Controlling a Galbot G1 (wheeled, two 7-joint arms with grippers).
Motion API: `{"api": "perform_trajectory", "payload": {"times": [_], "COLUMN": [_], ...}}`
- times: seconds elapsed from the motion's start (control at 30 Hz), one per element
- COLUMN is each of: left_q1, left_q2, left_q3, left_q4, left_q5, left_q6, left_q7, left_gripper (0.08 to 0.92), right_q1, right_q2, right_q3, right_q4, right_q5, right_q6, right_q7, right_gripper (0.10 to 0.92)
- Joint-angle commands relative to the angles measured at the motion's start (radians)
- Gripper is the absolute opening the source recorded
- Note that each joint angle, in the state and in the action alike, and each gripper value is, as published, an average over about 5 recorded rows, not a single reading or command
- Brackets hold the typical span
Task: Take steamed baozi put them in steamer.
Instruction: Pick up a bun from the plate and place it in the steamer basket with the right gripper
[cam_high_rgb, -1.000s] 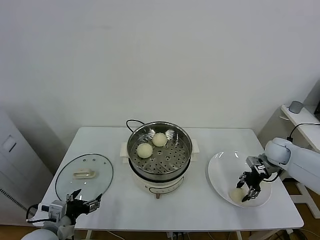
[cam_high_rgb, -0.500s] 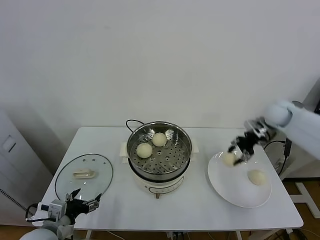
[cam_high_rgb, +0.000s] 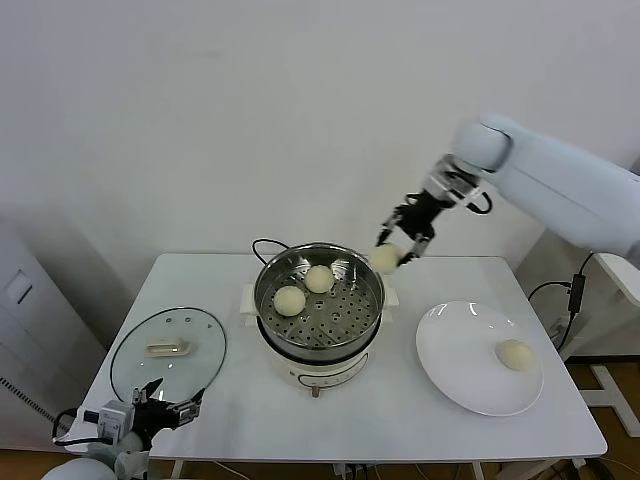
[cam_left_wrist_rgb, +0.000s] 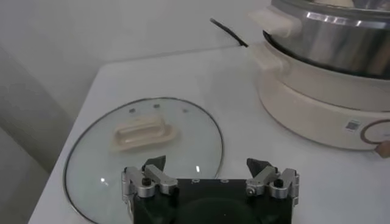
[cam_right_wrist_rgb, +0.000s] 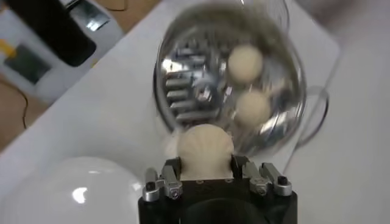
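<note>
Cream-white smooth domed baozi

Overhead head view, two close wrist views

Lab-type test room: bare white wall, plain white rectangular table, loose black cables at right.

A white table stands against a plain white wall under even indoor light. A grey cabinet sits beside the table on one side, and a second white surface shows at the opposite edge, with brown floor below.
</note>
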Motion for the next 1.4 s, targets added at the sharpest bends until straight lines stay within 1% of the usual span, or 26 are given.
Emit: {"api": "perform_trajectory", "payload": {"times": [0.03,0.23,0.53,1.13,1.23,1.33,1.4], "left_q1": [-0.001,-0.005,-0.005,-0.006,-0.006,-0.005,-0.005], "left_q2": [-0.003,-0.005,-0.005,0.0,0.0,0.0,0.0], "left_q3": [0.005,0.012,0.013,0.01,0.01,0.009,0.009], "left_q4": [0.001,0.002,0.003,0.012,0.013,0.015,0.015], "left_q5": [0.0,0.0,0.0,-0.001,-0.001,-0.001,-0.001], "left_q6": [-0.001,-0.001,-0.002,-0.006,-0.007,-0.008,-0.009], "left_q7": [0.001,0.002,0.002,0.004,0.004,0.004,0.004], "left_gripper": [0.823,0.823,0.823,0.823,0.823,0.823,0.823], "right_q1": [-0.005,-0.058,-0.161,-0.295,-0.303,-0.308,-0.308], "right_q2": [0.202,0.217,0.25,0.277,0.276,0.275,0.275], "right_q3": [0.004,0.013,0.054,0.099,0.101,0.104,0.107], "right_q4": [0.039,0.117,0.134,0.104,0.105,0.106,0.105], "right_q5": [-0.126,-0.232,-0.373,-0.503,-0.517,-0.529,-0.533], "right_q6": [0.348,0.413,0.428,0.428,0.428,0.428,0.428], "right_q7": [0.006,0.022,0.028,0.049,0.054,0.056,0.057], "right_gripper": [0.523,0.518,0.519,0.518,0.531,0.578,0.625]}}
